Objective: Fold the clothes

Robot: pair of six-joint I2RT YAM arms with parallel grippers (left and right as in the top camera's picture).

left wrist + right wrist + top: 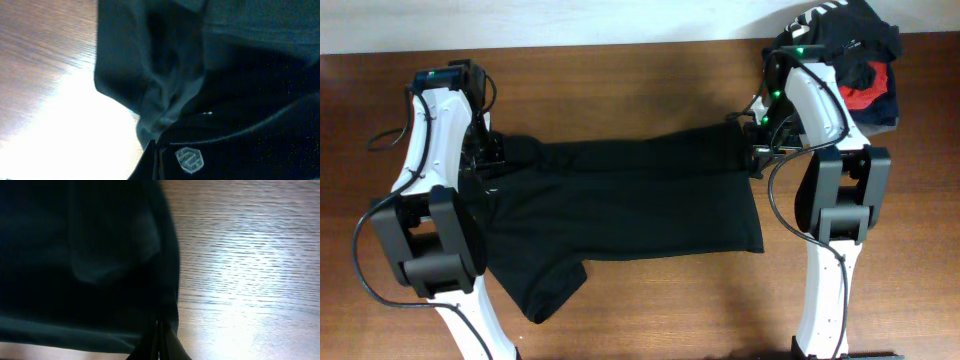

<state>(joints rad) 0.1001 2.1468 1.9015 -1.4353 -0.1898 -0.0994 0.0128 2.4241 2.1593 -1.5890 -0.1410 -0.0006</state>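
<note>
The black shirt (620,200) lies spread across the middle of the table (620,70), a folded layer along its top edge and one sleeve sticking out at the lower left. The left gripper (485,150) sits at the shirt's left end, its fingers pinched together on bunched cloth beside a small grey logo (189,160). The right gripper (757,150) is closed on the shirt's upper right edge. A pile of clothes (855,60) sits in the far right corner, apart from the shirt.
</note>
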